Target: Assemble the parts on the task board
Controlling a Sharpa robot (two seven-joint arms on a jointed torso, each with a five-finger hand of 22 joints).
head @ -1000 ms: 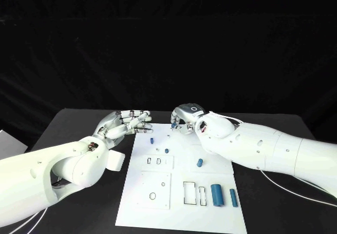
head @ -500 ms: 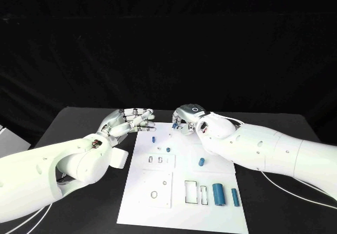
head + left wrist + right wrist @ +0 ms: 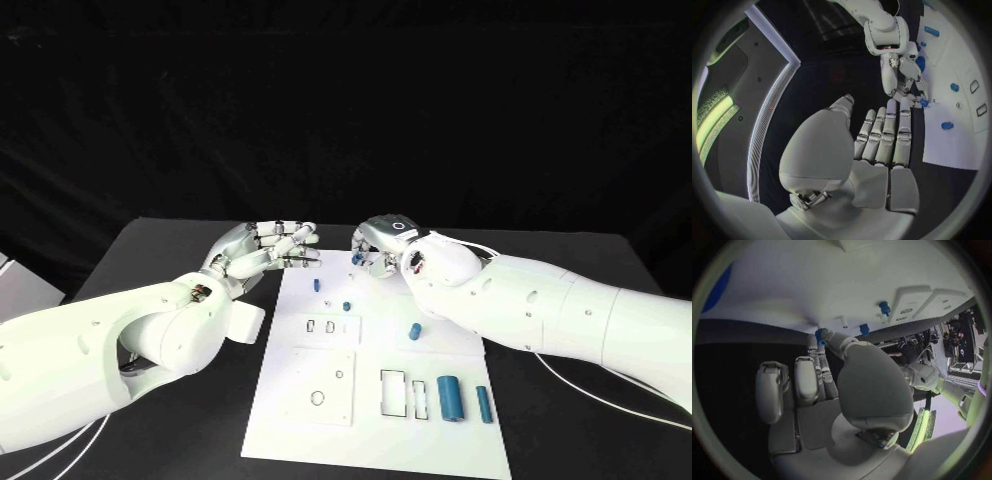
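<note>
Two hands at task board (image 3: pixel 289 400) 12 o'clock edge: right hand (image 3: pixel 384 244) pinches small blue part (image 3: pixel 356 259); left hand (image 3: pixel 268 247) empty, fingers loosely spread.

The head camera looks obliquely across the board (image 3: pixel 378 400). Each wrist camera sits close behind its own hand. All share the board's far edge.
</note>
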